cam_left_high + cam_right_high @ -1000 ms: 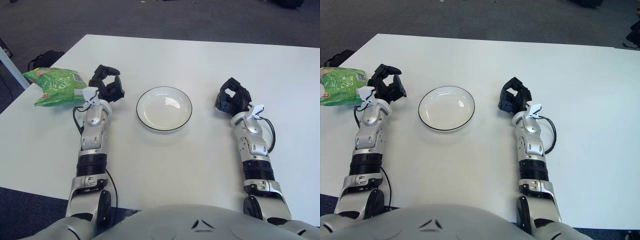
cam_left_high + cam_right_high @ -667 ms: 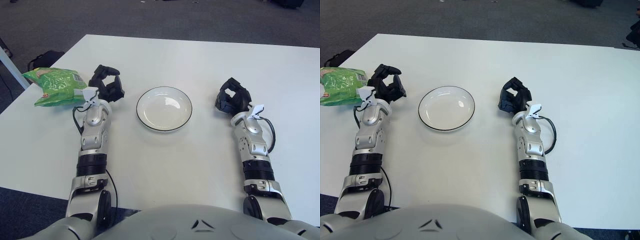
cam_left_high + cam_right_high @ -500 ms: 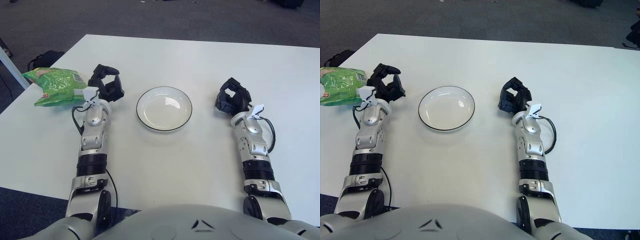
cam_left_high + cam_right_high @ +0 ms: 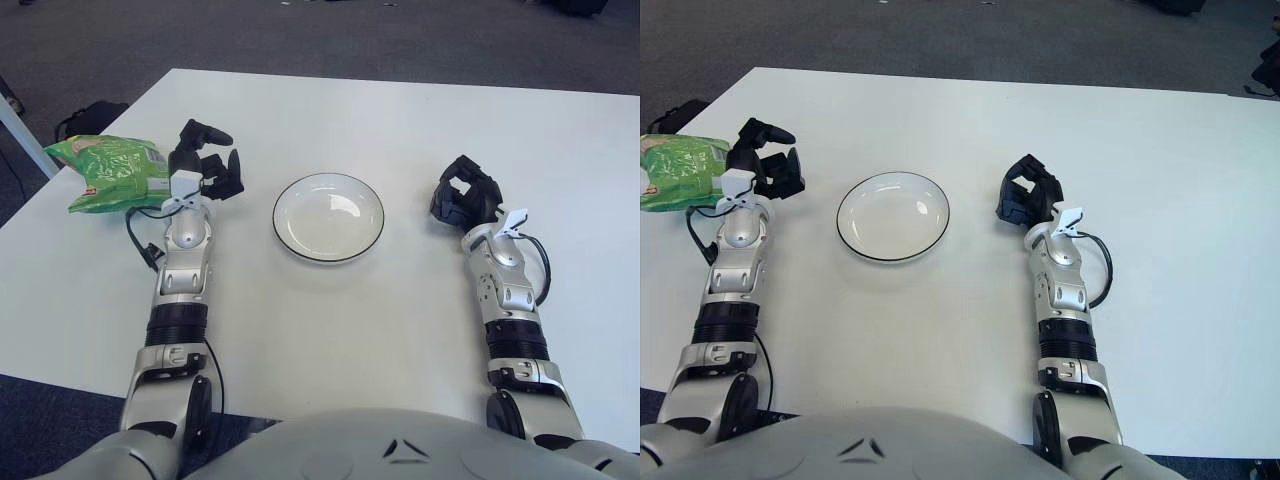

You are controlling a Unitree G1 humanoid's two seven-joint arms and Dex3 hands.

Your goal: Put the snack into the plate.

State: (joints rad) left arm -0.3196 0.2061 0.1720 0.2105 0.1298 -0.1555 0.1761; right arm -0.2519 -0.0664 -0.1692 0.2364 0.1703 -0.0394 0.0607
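Left hand (image 4: 203,160), fingers nearly closed and empty, sits beside the snack bag (image 4: 112,172) to grasp it for the plate (image 4: 329,217).

Quick count from us: we've got one white surface (image 4: 350,120) carrying everything. On it we count one green snack bag (image 4: 112,172), way over at the left edge, and one white plate (image 4: 328,217) with a dark rim, sitting in the middle with nothing in it. Then two arms, so two robot hands: one left robot hand (image 4: 204,164) just beside the snack bag, one right robot hand (image 4: 463,197) off to the right of the plate. We also see one dark bag-like thing (image 4: 88,117) down on the floor past the left edge. So that's one snack, one plate, two robot hands, one surface.
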